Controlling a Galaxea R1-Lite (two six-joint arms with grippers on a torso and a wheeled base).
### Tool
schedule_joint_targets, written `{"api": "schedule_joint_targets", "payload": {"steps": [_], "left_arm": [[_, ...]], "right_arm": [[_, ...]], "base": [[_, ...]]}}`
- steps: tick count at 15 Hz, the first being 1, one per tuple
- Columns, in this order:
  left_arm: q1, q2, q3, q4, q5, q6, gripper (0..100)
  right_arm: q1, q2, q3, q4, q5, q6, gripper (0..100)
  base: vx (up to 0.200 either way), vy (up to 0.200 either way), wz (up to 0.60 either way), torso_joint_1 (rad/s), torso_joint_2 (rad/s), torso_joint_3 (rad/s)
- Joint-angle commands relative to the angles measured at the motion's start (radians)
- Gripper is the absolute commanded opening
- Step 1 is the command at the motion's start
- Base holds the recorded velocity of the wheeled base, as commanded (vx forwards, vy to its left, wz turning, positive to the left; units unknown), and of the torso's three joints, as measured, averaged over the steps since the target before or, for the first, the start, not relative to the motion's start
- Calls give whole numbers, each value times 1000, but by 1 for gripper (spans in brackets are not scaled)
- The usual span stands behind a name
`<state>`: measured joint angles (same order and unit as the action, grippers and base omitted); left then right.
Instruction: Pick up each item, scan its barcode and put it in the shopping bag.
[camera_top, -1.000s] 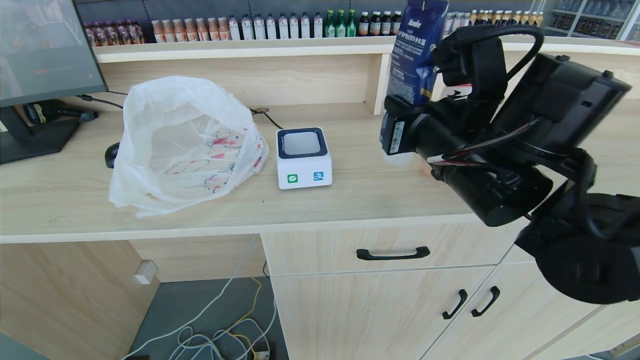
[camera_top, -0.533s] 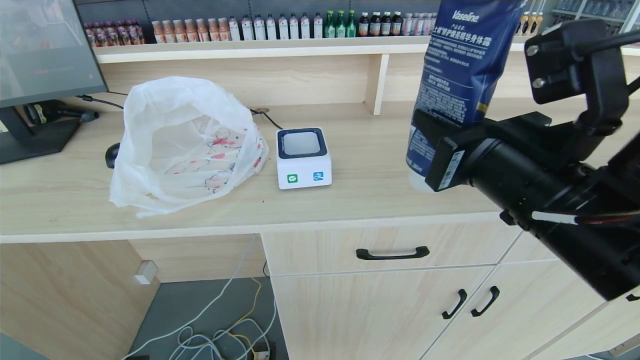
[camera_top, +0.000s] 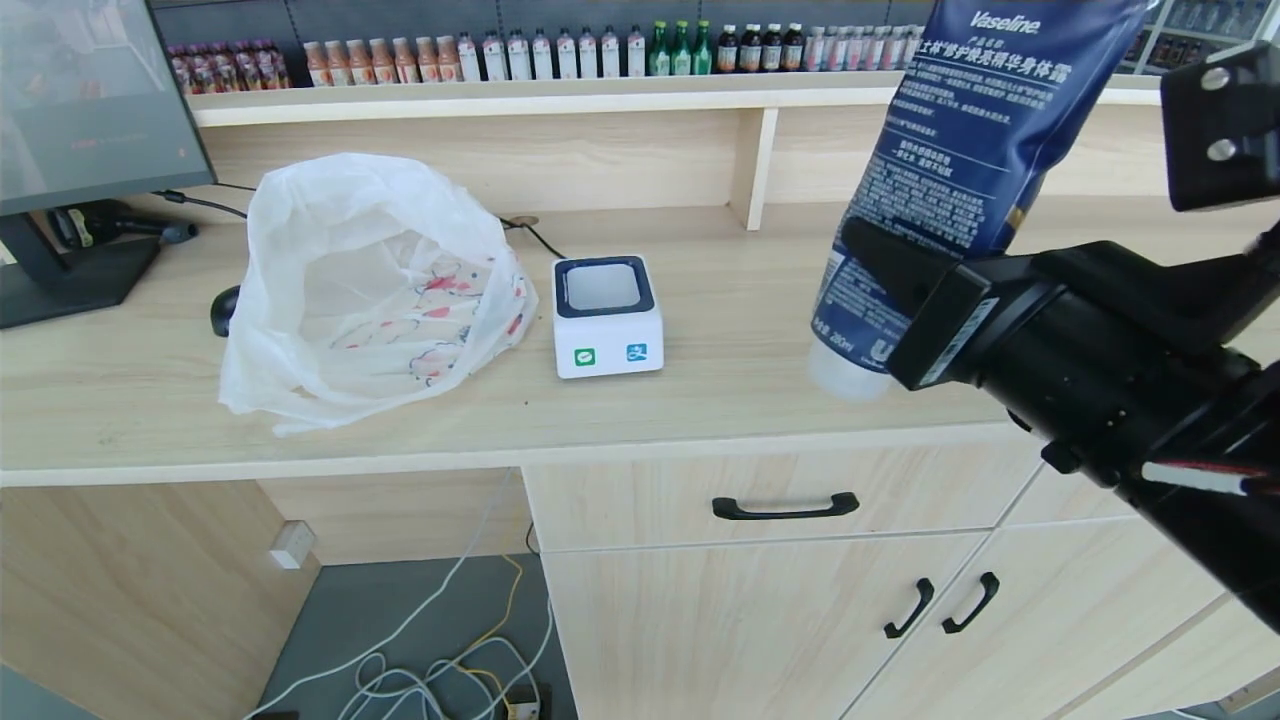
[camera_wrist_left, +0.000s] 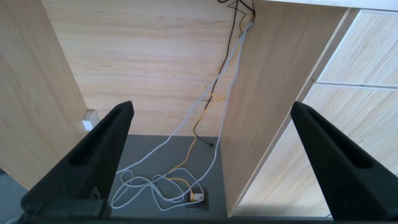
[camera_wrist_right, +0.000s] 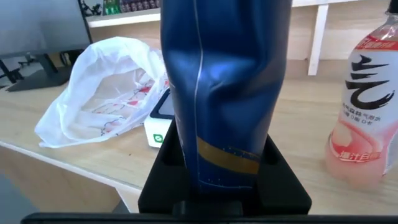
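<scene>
While the right gripper (camera_wrist_right: 221, 158) clamps the blue tube (camera_top: 965, 150) (cap down) right of the scanner (camera_top: 607, 315), the left gripper (camera_wrist_left: 211, 112) gapes.

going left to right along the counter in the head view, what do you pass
monitor → shopping bag → barcode scanner → blue tube, held above the counter in the right gripper

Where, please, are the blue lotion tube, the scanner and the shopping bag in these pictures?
blue lotion tube (camera_top: 960, 135), head view, printed back panel.
scanner (camera_top: 606, 286), head view, top glass window.
shopping bag (camera_top: 292, 205), head view, upper plastic wall.
</scene>
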<state>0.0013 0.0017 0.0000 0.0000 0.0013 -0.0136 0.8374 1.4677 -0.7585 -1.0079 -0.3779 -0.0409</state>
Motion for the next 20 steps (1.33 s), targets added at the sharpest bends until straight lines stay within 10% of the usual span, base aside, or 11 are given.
{"api": "schedule_joint_targets", "payload": {"steps": [1,9,20], "left_arm": [[0,0,0,0,0,0,100],[0,0,0,0,0,0,100],[0,0,0,0,0,0,100]], "right_arm": [[0,-1,33,-1,48,32,0],[-57,-12,268,-170,304,193,0],[-265,86,73,-172,912,280,0]], "base": [[0,0,0,0,0,0],[0,0,0,0,0,0],[0,0,0,0,0,0]]}}
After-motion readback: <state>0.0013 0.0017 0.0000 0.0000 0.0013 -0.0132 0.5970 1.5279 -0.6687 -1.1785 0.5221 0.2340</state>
